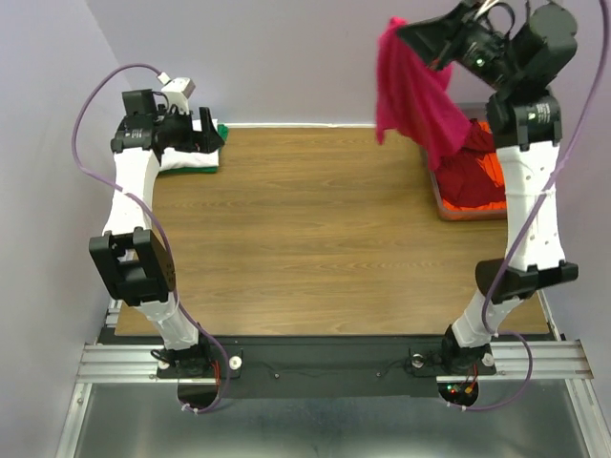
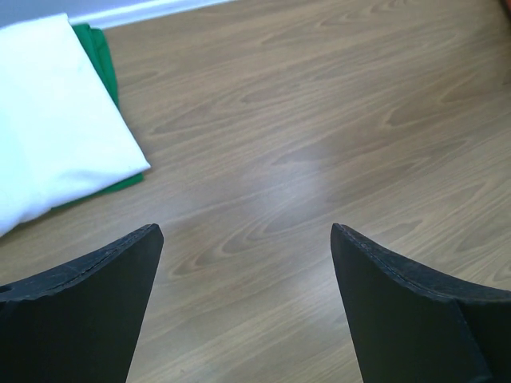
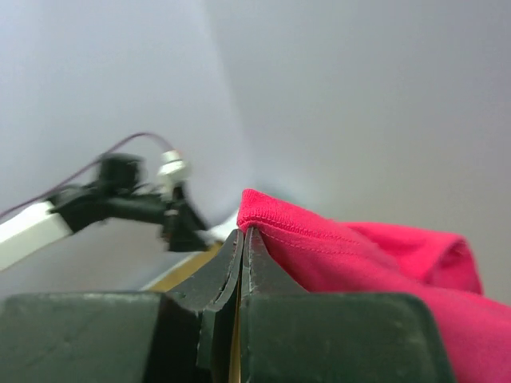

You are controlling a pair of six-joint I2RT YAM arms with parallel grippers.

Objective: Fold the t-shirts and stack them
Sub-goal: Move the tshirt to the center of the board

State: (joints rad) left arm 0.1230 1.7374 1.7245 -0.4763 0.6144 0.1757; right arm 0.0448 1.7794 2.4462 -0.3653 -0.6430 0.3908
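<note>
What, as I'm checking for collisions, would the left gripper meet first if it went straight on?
Most likely the bare table: only wood shows ahead of the open left gripper in its wrist view. The white t-shirt, on a green t-shirt, lies off to one side.

Setting: a robotics laboratory test cell.

Indicators:
- Two white-and-black jointed robot arms, left [image 1: 134, 205] and right [image 1: 530, 210], are bolted to a slotted aluminium extrusion rail [image 1: 334, 367] at the near edge of a wood-grain laminate table [image 1: 315, 239].
- Looped purple cables [image 1: 81, 124] run exposed along each arm.
- Small red and green indicator lights [image 1: 463, 389] glow at the right arm's base.
- Bare, pale lilac partition walls [image 1: 286, 57] close in the table at the back and on the left.
- Plain-coloured cloth t-shirts [image 1: 473, 176] lie in a clear grey plastic bin [image 1: 437, 196] at the table's right edge.
</note>
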